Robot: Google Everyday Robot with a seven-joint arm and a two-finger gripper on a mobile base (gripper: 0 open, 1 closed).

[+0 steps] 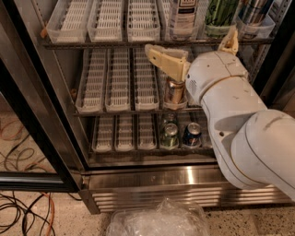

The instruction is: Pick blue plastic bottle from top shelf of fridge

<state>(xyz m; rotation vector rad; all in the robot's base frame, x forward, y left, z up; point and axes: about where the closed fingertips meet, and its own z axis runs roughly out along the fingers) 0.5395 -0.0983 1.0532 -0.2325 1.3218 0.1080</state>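
A speckled floor strewn with cables (pixel 18 207) runs up to the fridge (pixel 152 184), whose door stands aside and whose wire racks are lined with white slotted trays. On the top shelf (pixel 92 44), right of centre, the blue plastic bottle (pixel 183 16) stands upright in its lane. A green bottle (pixel 221 14) is just beside it on the right. Only the blue bottle's lower body and label show; the cap is cut off above.

Filled with liquid, the bottle is probably heavy for its width. Its walls should be fairly stiff, but the smooth wrap label may be slippery if chilled and damp. The best hold looks to be square across the labelled body. There is little room on the green bottle's side.

The gripper (pixel 191 40) hangs in front of the shelf's front edge, just below the bottle's base. Its tan fingers (pixel 165 62) are spread wide, wider than the bottle, and hold nothing. One reaches left above a can (pixel 174 92) on the middle rack; the other rises at the right, near the green bottle's tray.
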